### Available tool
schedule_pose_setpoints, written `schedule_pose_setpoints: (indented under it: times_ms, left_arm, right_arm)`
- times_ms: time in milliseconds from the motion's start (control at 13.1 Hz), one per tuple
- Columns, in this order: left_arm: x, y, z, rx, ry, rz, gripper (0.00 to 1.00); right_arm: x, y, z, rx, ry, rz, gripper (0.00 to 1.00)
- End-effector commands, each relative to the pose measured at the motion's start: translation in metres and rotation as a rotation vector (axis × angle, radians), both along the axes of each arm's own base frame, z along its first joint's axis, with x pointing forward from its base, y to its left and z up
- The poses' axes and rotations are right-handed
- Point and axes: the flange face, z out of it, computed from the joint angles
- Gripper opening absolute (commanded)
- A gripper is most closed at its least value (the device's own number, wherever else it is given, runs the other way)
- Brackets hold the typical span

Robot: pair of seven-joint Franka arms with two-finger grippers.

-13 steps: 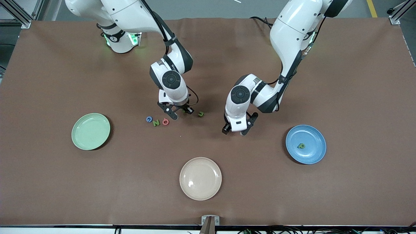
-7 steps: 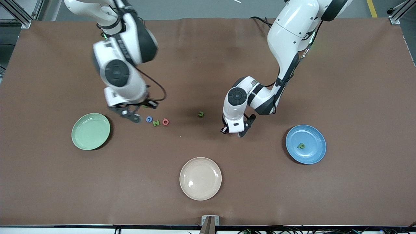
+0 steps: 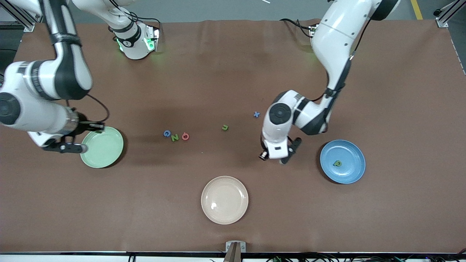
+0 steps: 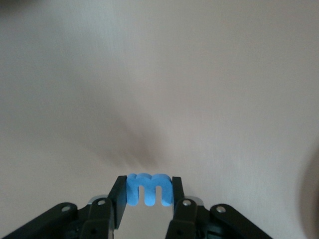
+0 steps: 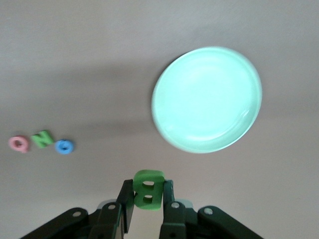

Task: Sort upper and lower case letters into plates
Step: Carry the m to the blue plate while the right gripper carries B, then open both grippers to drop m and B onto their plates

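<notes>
A: So, right gripper point(image 3: 78, 147) — where's it at?
B: Up in the air at the rim of the mint green plate point(image 3: 103, 153), on the side twd the right arm's end of the table point(image 3: 233, 225). Fingers point(image 5: 125, 201) clamped on the green B point(image 5: 148, 189); wrist view shows it pinched btwn them w/ the plate below.

A: Left gripper point(image 3: 275, 156)?
B: Over bare table btwn the mid cluster of letters and the blue plate point(image 3: 351, 173). Fingers point(image 4: 118, 199) closed on the blue m point(image 4: 149, 188), clear in the wrist view.

A: What's in the plates?
B: Blue plate has the green p point(image 3: 338, 163) in it. Mint one has nothing inside that I can see. Both plates sit twd opp. ends of the table, mint at the right arm's end, blue at the left arm's.

A: Loose letters?
B: Blue G point(image 3: 167, 133), green N point(image 3: 175, 137), pink-red Q point(image 3: 185, 136) in a tight row near mid-table, almost touching. Green n point(image 3: 225, 127) lies alone, apart from them twd the left arm's end. Blue x point(image 3: 256, 114) is farther from the front camera than the n, just beside the left arm's wrist.

A: Anything else?
B: Cream-beige plate point(image 3: 218, 214) near the table's front edge, about centre.
</notes>
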Motion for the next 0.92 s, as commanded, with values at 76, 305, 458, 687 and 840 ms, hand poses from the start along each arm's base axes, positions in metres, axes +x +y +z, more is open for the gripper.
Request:
schedule_pose_setpoints:
  times_ms: [76,305,458,687,840]
  left_arm:
    - [0.024,0.082,0.031,0.078,0.082,-0.179,0.01]
    - [0.039,0.148,0.031,0.092,0.12,-0.277,0.01]
    - [0.041,0.196,0.028,0.095,0.152,-0.361,0.03]
    - [0.036,0.234,0.016,0.092,0.196,-0.427,0.11]
    - [0.033,0.246,0.009,0.089,0.213,-0.426,0.38]
  right_arm:
    - [-0.018,-0.048,-0.061,0.002,-0.08,0.081,0.04]
    - [-0.034,-0.071,-0.126,-0.017,-0.166,0.084,0.05]
    - [-0.034,-0.102,-0.158,-0.023,-0.175,0.104,0.05]
    - [-0.035,-0.129,-0.186,-0.035,-0.195,0.113,0.07]
    - [-0.036,-0.13,-0.197,-0.032,-0.187,0.108,0.07]
